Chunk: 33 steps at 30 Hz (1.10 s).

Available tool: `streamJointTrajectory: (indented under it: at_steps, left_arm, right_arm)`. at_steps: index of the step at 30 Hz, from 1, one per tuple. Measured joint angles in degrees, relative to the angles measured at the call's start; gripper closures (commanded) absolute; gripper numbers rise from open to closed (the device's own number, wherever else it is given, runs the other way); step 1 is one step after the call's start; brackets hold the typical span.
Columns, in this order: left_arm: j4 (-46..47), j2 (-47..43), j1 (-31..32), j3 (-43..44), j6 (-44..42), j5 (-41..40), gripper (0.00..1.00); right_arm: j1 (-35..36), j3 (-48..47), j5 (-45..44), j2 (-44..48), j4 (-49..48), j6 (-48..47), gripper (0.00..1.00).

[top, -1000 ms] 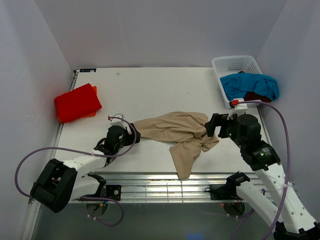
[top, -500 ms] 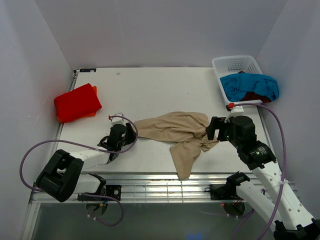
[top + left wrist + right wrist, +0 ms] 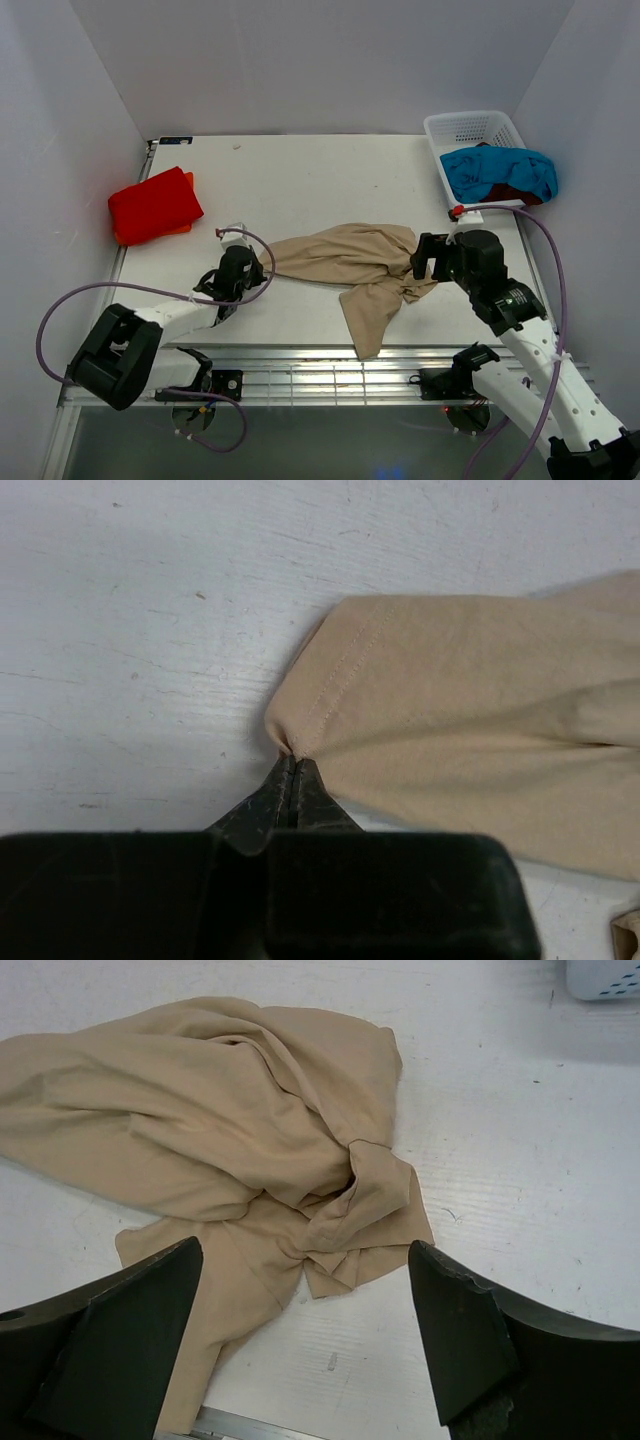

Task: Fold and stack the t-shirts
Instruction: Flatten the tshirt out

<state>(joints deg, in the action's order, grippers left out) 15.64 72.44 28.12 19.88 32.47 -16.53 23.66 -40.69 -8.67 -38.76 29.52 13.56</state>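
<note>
- A crumpled tan cloth t-shirt [image 3: 355,265] lies on the white table [image 3: 330,180], near and in front of the white plastic lattice basket [image 3: 440,130] that stands at the far right corner.
- The shirt's long axis runs crosswise. One bunched end points toward the basket's side of the table and the other tapers away from the basket to a hemmed corner.
- A loose flap of the same shirt trails from the basket-side end toward the arms. Its tip reaches the metal rail [image 3: 300,355] along the table edge nearest the arms' bases.
- The left gripper [image 3: 291,780] sits at the shirt's end farthest from the basket. Its jaws are pressed together on the stitched corner, and the cloth fans out from the fingertips toward the basket.
- The right gripper [image 3: 302,1255] is at the shirt's basket-side end, jaws spread wide and holding nothing. In its wrist view the twisted knot of fabric lies between the two dark fingers. Whether they touch the cloth cannot be told.
- A turquoise-blue t-shirt [image 3: 495,168] is heaped over the basket's near rim, with a dark red t-shirt [image 3: 515,190] showing under it.
- A folded bright red t-shirt [image 3: 152,205] rests on an orange t-shirt [image 3: 188,180], on the table side opposite the basket and well apart from the tan shirt.
</note>
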Motion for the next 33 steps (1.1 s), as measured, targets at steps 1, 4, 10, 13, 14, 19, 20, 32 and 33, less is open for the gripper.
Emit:
streamJointTrajectory:
  at_steps: [1,4,10,13,14,19,20,32,33]
  left_arm:
    - [-1.0,-1.0,0.0,0.3,0.0,-0.5,1.0]
    - [-5.3,-6.0,0.1,1.4,0.8,-2.8,1.0]
    - [-15.9,-18.9,0.1,7.7,0.7,-8.7,1.0]
    - [-19.9,-24.7,0.1,11.8,0.3,-11.4,1.0]
    - [-21.0,-26.2,0.1,13.0,0.4,-12.2,1.0]
    - [-26.1,-31.0,0.1,18.3,1.1,-15.8,1.0]
    - [-26.7,-31.6,0.1,19.0,1.2,-16.3,1.0]
    - [-30.5,-31.6,0.1,21.2,1.4,-17.9,1.0]
    - [-30.7,-31.5,0.1,21.2,1.4,-17.7,1.0]
  right_arm:
    - [0.0,0.5,0.0,-0.9,-0.6,0.1,0.07]
    - [0.0,3.1,0.5,-3.6,-2.8,0.5,0.05]
    - [0.0,8.5,2.7,-6.7,-4.8,2.6,0.05]
    - [0.0,9.1,3.5,-7.1,-5.7,3.2,0.05]
    - [0.0,9.2,3.8,-7.1,-6.2,3.5,0.05]
    - [0.0,10.0,5.8,-7.1,-8.0,4.3,0.05]
    - [0.0,10.5,6.2,-7.1,-8.9,4.4,0.05]
    - [0.1,14.6,13.0,-20.0,-23.3,5.8,0.16]
    - [0.1,14.6,13.2,-21.4,-24.8,5.9,0.16]
